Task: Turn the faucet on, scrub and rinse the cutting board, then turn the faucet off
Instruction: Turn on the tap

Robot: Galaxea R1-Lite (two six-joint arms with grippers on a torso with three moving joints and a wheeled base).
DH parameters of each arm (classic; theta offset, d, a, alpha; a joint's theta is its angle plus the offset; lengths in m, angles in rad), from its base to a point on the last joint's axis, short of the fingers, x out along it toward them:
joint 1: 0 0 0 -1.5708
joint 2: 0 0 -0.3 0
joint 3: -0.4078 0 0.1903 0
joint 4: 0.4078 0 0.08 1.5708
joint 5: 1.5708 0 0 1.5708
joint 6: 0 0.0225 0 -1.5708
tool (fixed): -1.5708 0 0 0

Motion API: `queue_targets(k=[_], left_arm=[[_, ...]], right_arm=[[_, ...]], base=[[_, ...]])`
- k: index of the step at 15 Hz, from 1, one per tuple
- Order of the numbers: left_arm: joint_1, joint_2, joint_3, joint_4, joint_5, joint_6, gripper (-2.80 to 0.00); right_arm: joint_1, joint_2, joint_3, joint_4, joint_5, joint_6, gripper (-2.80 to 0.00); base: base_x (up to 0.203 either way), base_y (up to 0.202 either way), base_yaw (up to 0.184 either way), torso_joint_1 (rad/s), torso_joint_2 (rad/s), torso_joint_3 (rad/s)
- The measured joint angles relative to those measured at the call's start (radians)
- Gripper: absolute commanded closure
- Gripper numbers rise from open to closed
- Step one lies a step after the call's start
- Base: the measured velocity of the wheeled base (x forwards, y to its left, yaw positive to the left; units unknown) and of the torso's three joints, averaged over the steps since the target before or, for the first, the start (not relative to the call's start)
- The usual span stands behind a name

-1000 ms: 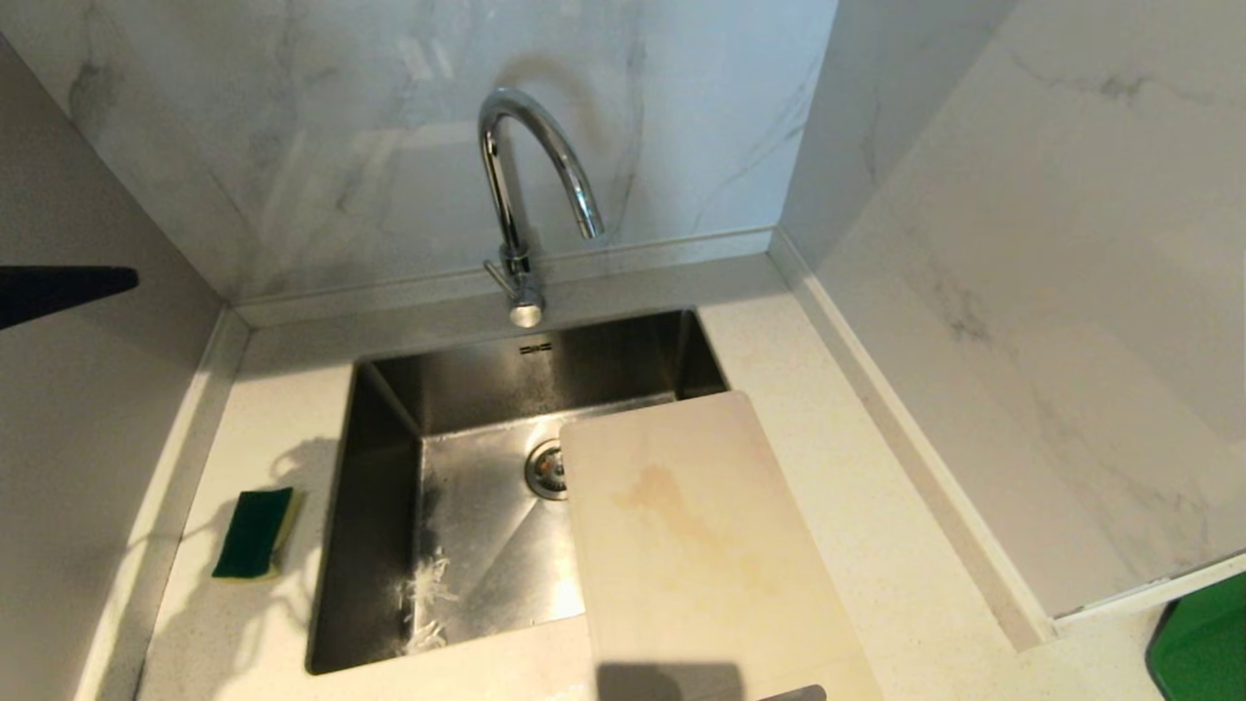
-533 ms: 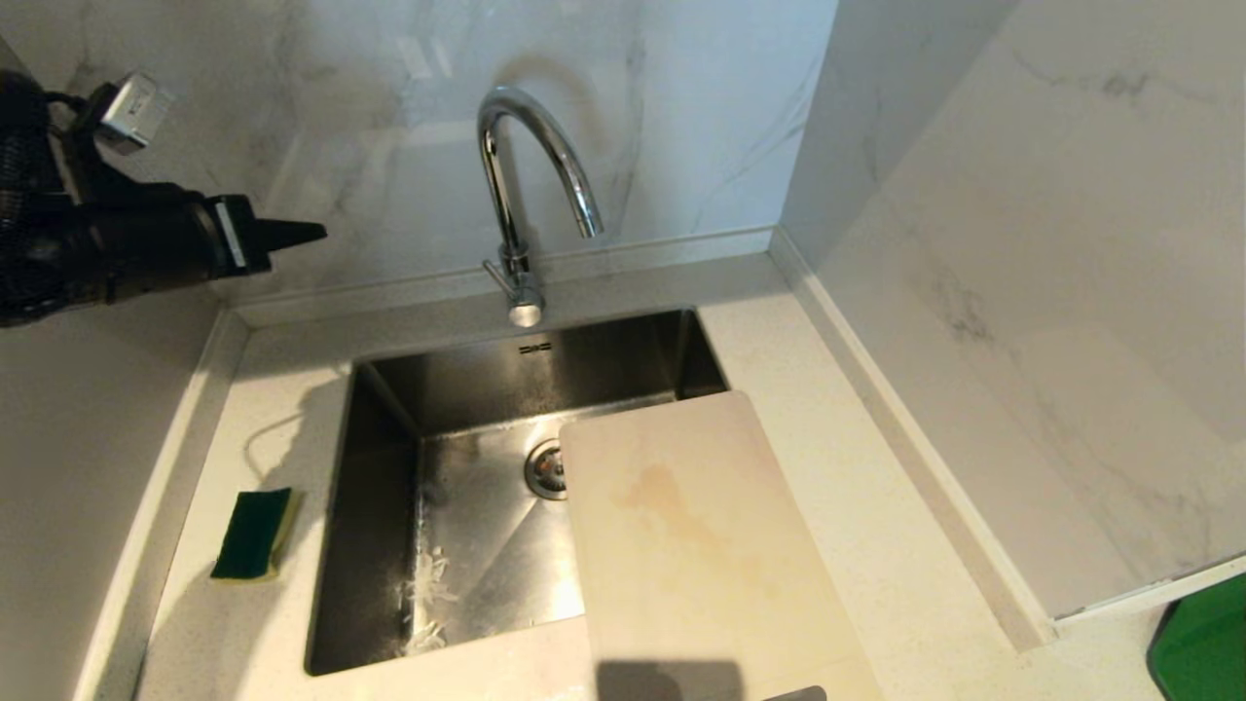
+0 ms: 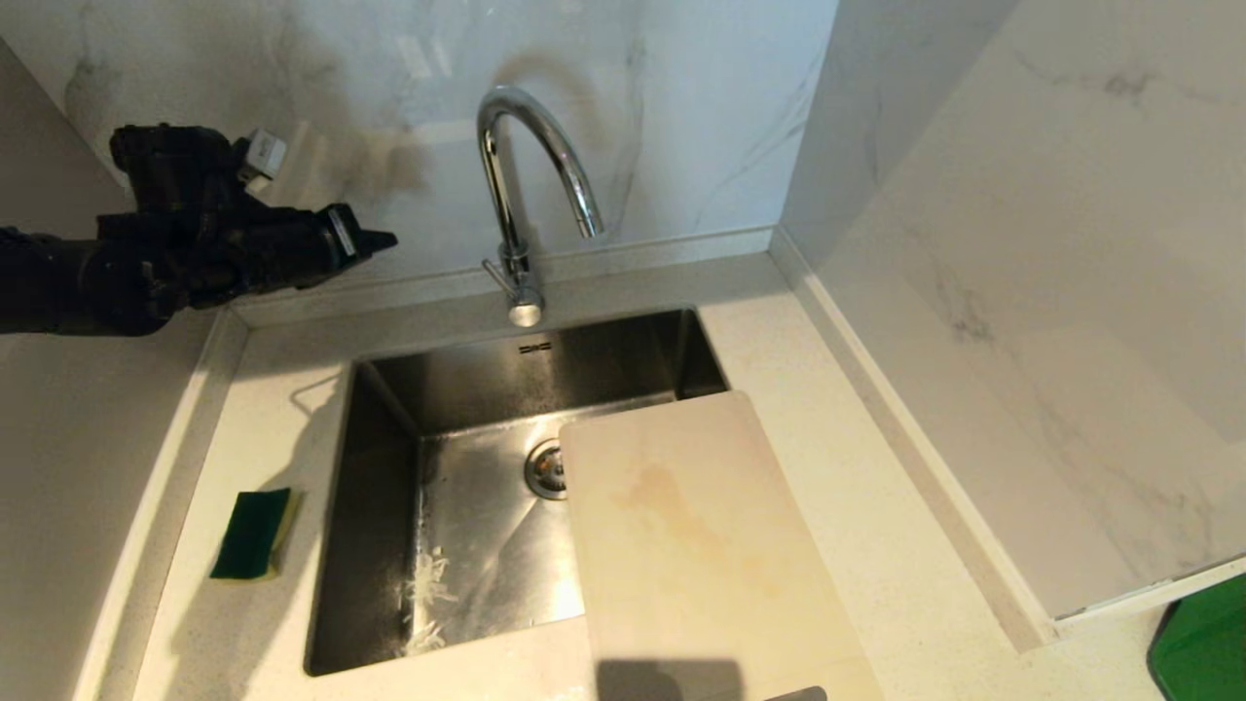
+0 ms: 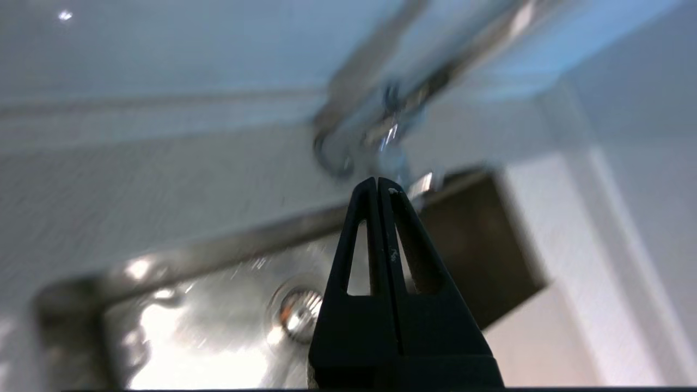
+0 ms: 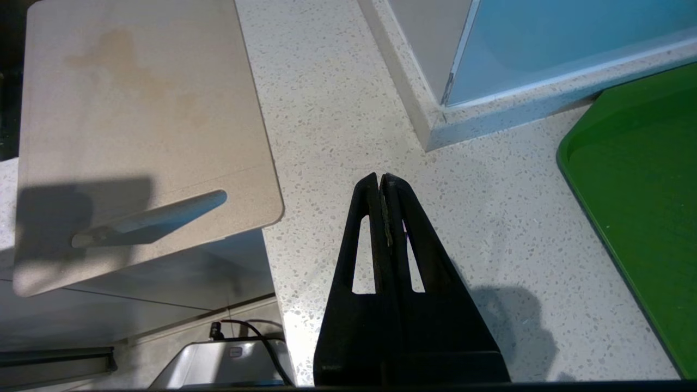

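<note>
Cutting board (image 3: 701, 545) lies near edge of bench (image 3: 857, 467), half over sink (image 3: 467, 545), stain up. Right gripper (image 5: 382, 178) parked over bench, fingers pressed together. Farther back, left gripper (image 3: 384, 237), also pressed together, points at faucet (image 3: 516, 195), not touching. Best: nudge the thin lever w/ fingertip, gently.

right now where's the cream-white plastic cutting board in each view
Head view: cream-white rectangular plastic cutting board lies lower centre, over the steel sink's right side.
Left wrist view: lower right, blurred and only partly in view.
Right wrist view: upper left, handle slot overhanging the counter edge.
Shared landmark: the board's yellowish-brown stain.
</note>
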Motion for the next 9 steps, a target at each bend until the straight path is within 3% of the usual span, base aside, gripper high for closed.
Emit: queue_targets(k=[3,6,9], left_arm=[[0.0,0.09,-0.149,0.002,0.0,-0.067,0.0],[-0.014,0.166,-0.244,0.009,-0.006,-0.069,0.0],[-0.046,0.209,-0.263,0.001,-0.031,-0.062,0.0]], right_arm=[[0.0,0.0,0.0,0.0,0.0,0.0,0.0],[0.0,0.0,0.0,0.0,0.0,0.0,0.0],[0.0,0.0,0.0,0.0,0.0,0.0,0.0]], base=[[0.0,0.0,0.0,0.0,0.0,0.0],[0.0,0.0,0.0,0.0,0.0,0.0],[0.0,0.0,0.0,0.0,0.0,0.0]])
